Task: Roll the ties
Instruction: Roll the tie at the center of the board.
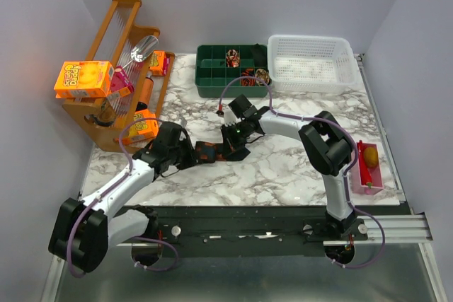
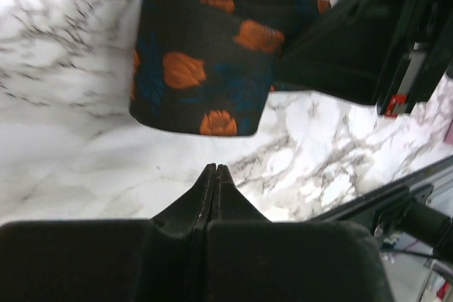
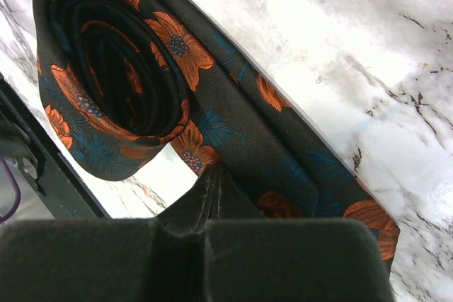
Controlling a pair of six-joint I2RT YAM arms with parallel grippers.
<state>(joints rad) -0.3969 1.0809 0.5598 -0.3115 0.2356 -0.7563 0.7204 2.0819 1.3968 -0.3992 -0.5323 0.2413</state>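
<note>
Here the half-coiled tie [image 1: 207, 151] lies near the green tray [image 1: 212, 90], on its near side. It looks soft, light, slippery: better taken at the flat tail. Both left gripper [image 2: 214, 172] and right gripper [image 3: 212, 178] have jaws pressed together, the left holding nothing

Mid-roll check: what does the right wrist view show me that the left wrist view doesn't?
Only the right wrist view shows the tie rolled into a loose spiral, with the right tool shut at the strip leaving the coil; I cannot tell whether it pinches the fabric. The left wrist view shows the outer side of the coil, with the left tool shut just short of it, holding nothing. Both show the dark, orange-flowered fabric on marble.
</note>
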